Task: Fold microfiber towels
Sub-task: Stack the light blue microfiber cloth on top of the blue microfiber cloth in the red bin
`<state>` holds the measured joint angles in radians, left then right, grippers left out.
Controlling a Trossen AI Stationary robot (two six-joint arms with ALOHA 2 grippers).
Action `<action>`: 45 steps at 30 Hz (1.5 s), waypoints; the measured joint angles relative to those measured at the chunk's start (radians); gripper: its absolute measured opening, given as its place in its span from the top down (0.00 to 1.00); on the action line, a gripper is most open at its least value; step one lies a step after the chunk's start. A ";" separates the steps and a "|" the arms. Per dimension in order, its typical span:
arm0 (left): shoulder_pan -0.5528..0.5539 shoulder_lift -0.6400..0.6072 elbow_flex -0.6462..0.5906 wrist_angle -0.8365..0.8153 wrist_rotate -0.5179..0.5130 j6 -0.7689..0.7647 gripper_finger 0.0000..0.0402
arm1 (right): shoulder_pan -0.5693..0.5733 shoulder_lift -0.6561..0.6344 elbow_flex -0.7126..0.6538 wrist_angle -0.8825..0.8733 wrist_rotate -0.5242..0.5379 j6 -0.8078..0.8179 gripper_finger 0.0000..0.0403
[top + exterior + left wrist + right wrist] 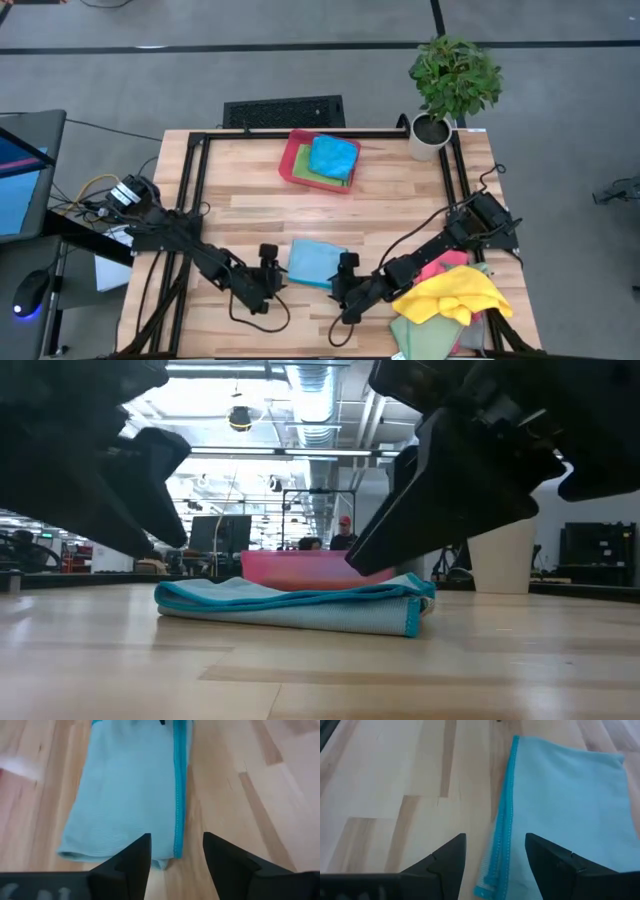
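A light blue microfiber towel [317, 262] lies folded flat on the wooden table, near the front and middle; the low view shows several layers [300, 605]. My left gripper [272, 264] stands open at the towel's left end, with the stitched corner [176, 851] just ahead between its fingertips [176, 842]. My right gripper [346, 270] stands open at the towel's right end, with the towel's stitched edge [501, 845] running between its fingers. Neither gripper visibly touches the cloth.
A red tray [292, 162] at the far middle holds folded green and blue towels [332, 157]. A loose heap of yellow, pink and green towels [450, 298] lies at the near right under the right arm. A potted plant [432, 135] stands at the far right corner.
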<state>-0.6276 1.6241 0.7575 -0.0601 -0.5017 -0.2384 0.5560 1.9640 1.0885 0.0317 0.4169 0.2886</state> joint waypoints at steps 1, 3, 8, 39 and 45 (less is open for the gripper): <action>0.006 0.000 -0.005 0.001 0.019 0.013 0.55 | 0.000 0.000 0.000 0.000 0.000 0.003 0.43; 0.014 0.000 -0.010 -0.009 0.047 0.022 0.53 | 0.003 0.000 0.000 -0.011 0.000 0.015 0.43; 0.032 0.041 -0.007 0.013 0.052 0.078 0.52 | 0.005 0.000 0.000 -0.025 0.000 0.018 0.43; 0.070 0.109 0.183 -0.284 -0.169 0.156 0.97 | 0.035 0.000 0.000 -0.028 0.001 0.104 0.43; 0.096 0.109 0.134 -0.281 -0.073 0.047 0.99 | 0.034 0.000 0.000 -0.029 0.018 0.106 0.43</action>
<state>-0.5314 1.7332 0.8913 -0.3406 -0.5745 -0.1909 0.5903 1.9644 1.0885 0.0032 0.4353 0.3943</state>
